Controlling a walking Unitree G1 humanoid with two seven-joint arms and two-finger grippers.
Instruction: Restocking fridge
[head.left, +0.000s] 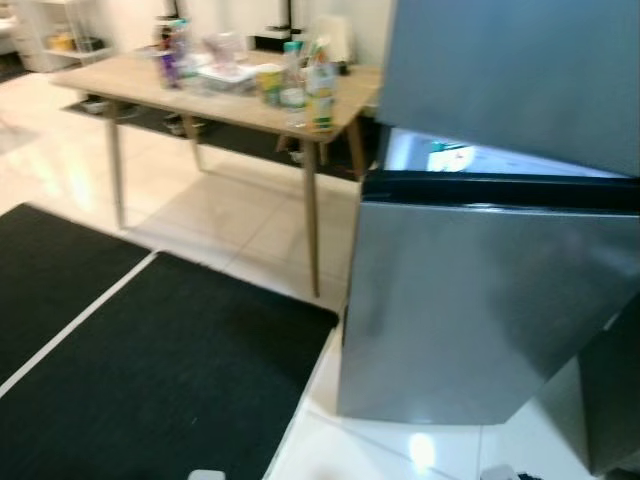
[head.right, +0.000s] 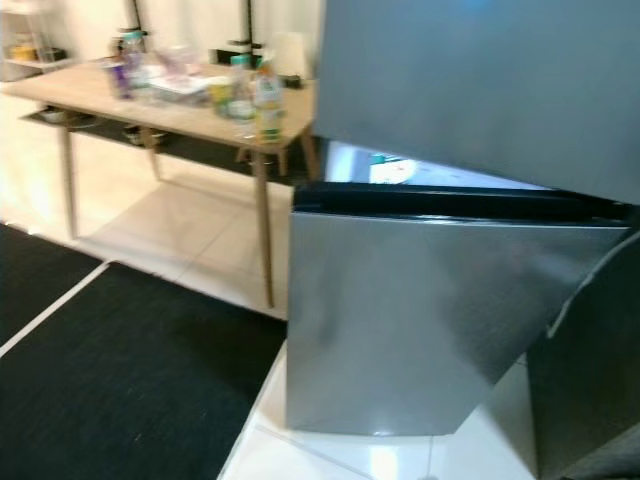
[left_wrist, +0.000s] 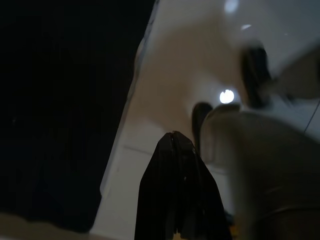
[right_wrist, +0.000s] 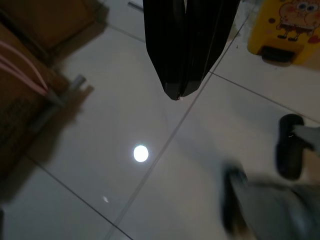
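Left tool (left_wrist: 176, 145) & right tool (right_wrist: 179, 92) both closed, empty, hanging over floor (right_wrist: 125, 120) w/ fridge (head.left: 480, 300) door ajar.

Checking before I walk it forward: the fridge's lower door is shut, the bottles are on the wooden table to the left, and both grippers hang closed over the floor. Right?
Not quite. The fridge's lower door is swung open, as the left eye view shows. The rest holds: the bottles stand on the wooden table to the left, and the left gripper and right gripper hang closed over the floor.

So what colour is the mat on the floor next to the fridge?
Black, with a white stripe; the mat shows best in the left eye view.
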